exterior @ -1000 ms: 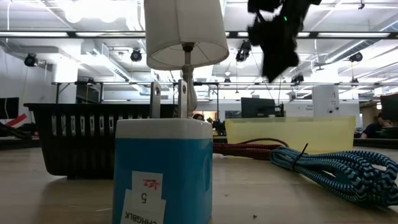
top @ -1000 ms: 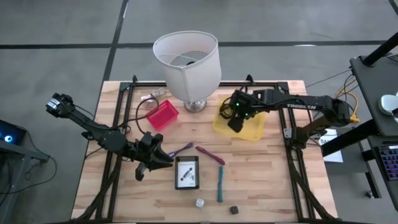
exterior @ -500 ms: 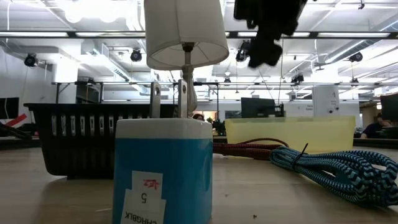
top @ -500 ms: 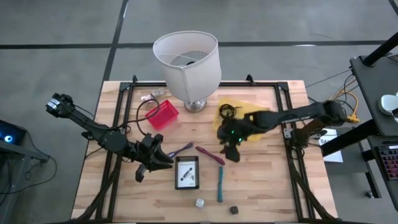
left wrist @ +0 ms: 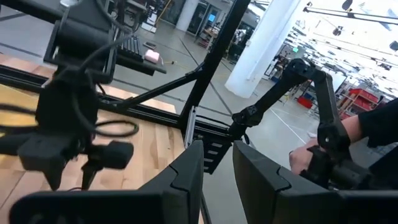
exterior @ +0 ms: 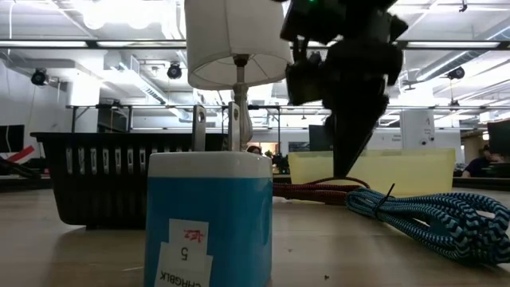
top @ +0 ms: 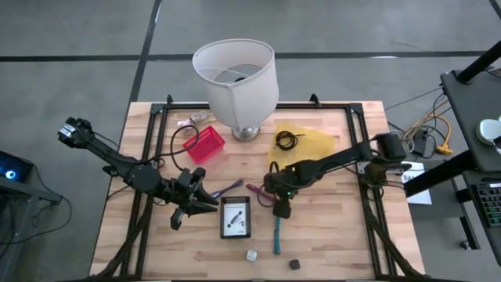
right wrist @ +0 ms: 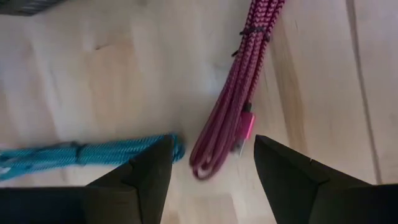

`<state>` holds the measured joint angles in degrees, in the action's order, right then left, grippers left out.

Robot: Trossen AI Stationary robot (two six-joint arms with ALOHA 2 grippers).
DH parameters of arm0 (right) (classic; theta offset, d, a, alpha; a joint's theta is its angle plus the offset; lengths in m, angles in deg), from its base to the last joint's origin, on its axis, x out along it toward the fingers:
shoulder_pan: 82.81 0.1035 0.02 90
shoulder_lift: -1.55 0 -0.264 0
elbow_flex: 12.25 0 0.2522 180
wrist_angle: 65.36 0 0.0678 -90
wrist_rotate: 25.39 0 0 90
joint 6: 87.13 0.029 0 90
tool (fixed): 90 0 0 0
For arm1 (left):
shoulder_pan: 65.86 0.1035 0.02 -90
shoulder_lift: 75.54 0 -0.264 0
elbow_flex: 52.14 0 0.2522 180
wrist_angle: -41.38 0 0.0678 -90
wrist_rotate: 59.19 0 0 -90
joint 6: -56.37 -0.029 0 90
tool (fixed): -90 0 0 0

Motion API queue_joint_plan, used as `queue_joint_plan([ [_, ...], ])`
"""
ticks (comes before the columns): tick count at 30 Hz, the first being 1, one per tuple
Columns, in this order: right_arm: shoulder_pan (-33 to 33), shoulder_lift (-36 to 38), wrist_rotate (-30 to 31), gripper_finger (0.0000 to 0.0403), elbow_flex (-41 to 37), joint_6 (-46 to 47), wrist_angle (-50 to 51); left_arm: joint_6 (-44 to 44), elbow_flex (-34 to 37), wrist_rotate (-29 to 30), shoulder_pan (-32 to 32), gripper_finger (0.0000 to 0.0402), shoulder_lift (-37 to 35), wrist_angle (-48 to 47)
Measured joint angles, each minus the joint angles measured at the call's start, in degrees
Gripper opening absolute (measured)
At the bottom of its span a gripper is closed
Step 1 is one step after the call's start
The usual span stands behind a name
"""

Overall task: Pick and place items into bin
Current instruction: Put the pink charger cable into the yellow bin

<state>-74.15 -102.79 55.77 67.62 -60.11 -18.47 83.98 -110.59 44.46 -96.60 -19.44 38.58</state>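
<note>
Right gripper [right wrist: 211, 177], fingers spread, hangs directly over the magenta cable bundle [right wrist: 233, 102], apparently lined up to grab it; left gripper [top: 197, 197] waits, nearly closed and empty.

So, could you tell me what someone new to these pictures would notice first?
Probably the large white lampshade standing at the table's far edge, towering over everything. Next, the right gripper, open, poised over the magenta cable mid-table, with the teal cable just in front of it.
</note>
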Motion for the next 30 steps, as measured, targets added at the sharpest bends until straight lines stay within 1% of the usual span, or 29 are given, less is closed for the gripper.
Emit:
queue_joint_plan([
  [4, -0.02, -2.38, 0.00, 0.0210, 0.00, 0.05, -2.87, 0.00, 0.00, -0.09, 0.00, 0.0071, 0.00, -0.02],
  [8, -0.01, -3.49, 0.01, 0.0209, 0.00, 0.03, -3.02, 0.00, 0.00, -0.09, 0.00, 0.0071, 0.00, -0.02],
  [11, 0.00, -3.65, 2.40, 0.0198, -0.13, 0.05, -1.69, 0.00, 0.00, -0.09, -0.02, 0.0071, 0.00, -0.03],
  [13, -0.04, -3.55, 3.83, 0.0179, -0.13, 0.07, -1.77, 0.00, 0.04, -0.07, -0.02, 0.0071, 0.02, -0.15],
  [15, -0.07, -3.43, 4.25, 0.0149, -0.13, 0.35, -1.22, 0.02, 0.04, -0.09, -0.02, 0.0071, 0.00, -0.40],
  [21, -0.04, -3.39, 3.99, 0.0026, -0.11, 1.55, 0.54, 0.02, 0.04, -0.07, -0.02, 0.0071, 0.00, -1.19],
  [24, -0.04, -2.68, 2.53, 0.0015, 0.13, 2.11, 2.68, 0.01, 0.07, -0.07, -0.01, 0.0071, 0.02, -1.38],
  [27, -0.04, -0.11, 3.16, 0.0012, 0.74, 2.66, 6.15, 0.02, 0.07, -0.07, 0.00, 0.0071, 0.00, -1.75],
  [28, -0.04, 1.15, 4.52, 0.0011, 0.96, 2.63, 7.53, 0.02, 0.07, -0.07, -0.02, 0.0071, 0.00, -1.86],
  [30, -0.04, 4.46, 9.56, 0.0010, 1.11, 2.77, 10.72, 0.08, 0.07, -0.05, -0.06, 0.0071, 0.02, -2.49],
])
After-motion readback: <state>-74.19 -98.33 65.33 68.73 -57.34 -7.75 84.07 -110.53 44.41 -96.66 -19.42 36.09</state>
